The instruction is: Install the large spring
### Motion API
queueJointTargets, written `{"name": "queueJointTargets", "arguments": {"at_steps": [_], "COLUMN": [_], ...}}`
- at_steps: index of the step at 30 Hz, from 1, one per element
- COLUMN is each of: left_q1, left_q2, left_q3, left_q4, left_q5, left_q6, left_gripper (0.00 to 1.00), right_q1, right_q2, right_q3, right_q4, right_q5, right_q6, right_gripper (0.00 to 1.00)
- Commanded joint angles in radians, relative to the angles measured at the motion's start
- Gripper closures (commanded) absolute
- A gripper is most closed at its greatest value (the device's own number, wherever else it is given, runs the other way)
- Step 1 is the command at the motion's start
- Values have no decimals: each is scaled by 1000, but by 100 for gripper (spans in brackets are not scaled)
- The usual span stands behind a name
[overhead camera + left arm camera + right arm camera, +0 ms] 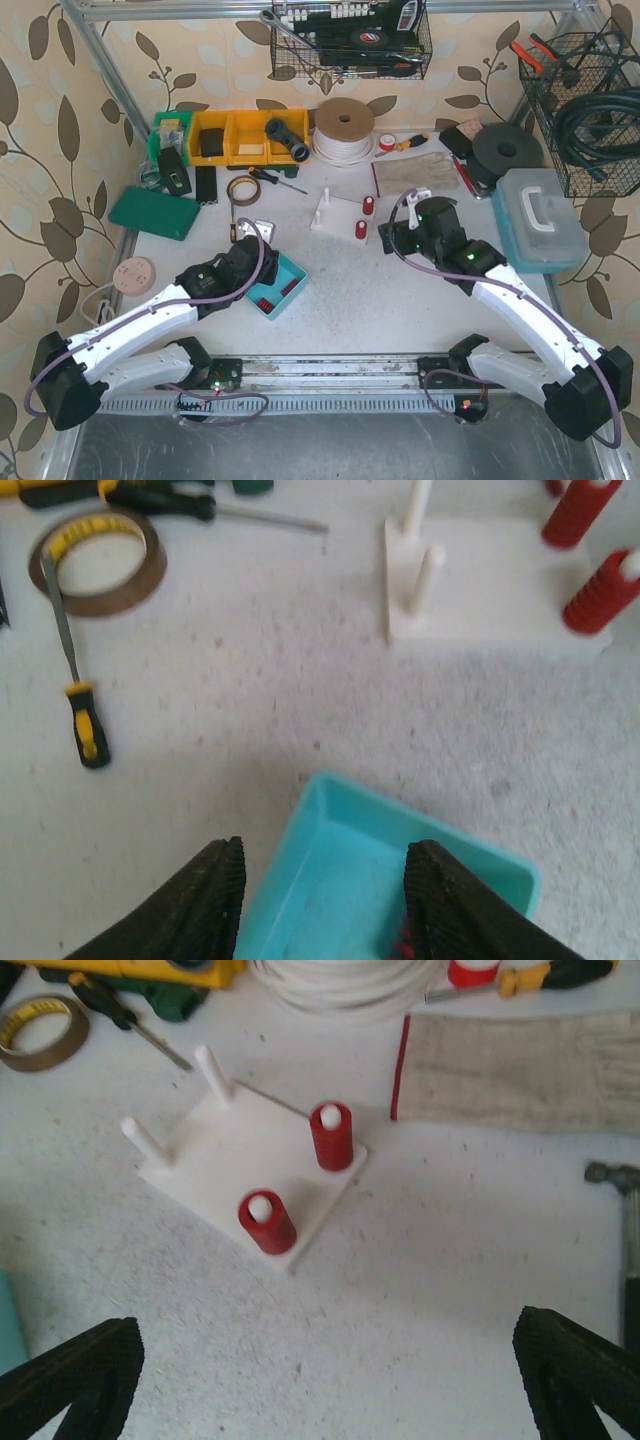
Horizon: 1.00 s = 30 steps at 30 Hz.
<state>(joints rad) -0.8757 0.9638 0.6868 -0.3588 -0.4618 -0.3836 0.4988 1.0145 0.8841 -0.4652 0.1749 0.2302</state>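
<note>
A white peg board (340,216) stands mid-table; it also shows in the right wrist view (225,1165) and the left wrist view (500,590). Two red springs (332,1135) (266,1222) sit on its right pegs; two left pegs (147,1140) are bare. A teal tray (278,284) holds red springs (266,299). My left gripper (325,900) is open and empty over the tray's (350,880) far corner, a bit of red spring (402,945) showing by its right finger. My right gripper (330,1380) is wide open and empty, hovering over bare table near the board.
A tape roll (98,562), small screwdriver (78,690) and longer screwdriver (200,505) lie left of the board. A cloth glove (520,1055), hammer head (615,1175) and white cable coil (344,130) lie beyond. Yellow bins (240,135) and a blue case (540,220) flank the area.
</note>
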Motion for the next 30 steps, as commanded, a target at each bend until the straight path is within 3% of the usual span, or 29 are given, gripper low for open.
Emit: {"name": "queueJointTargets", "arguments": {"at_steps": [1,11,20,30], "left_q1": [14,169,175,175], "left_q2": [29,246,369,521], "left_q3": [61,123,169,171], "left_q4": [-205,-204,-239,-228], "left_q5": [103,456,579,562], "left_q6": [-43,42,113,119], "left_gripper": [54,66,66,55], "right_q1": [-2,-1,-2,-2], "right_q2": [-45,-100,-144,-183], "right_q3": [-113,-153,-165,-172], "right_q4": [120,141,145,141], "right_q5": [30,5,-4,1], "right_q6": [35,41,40,36], "right_gripper": [1,2,2,2]}}
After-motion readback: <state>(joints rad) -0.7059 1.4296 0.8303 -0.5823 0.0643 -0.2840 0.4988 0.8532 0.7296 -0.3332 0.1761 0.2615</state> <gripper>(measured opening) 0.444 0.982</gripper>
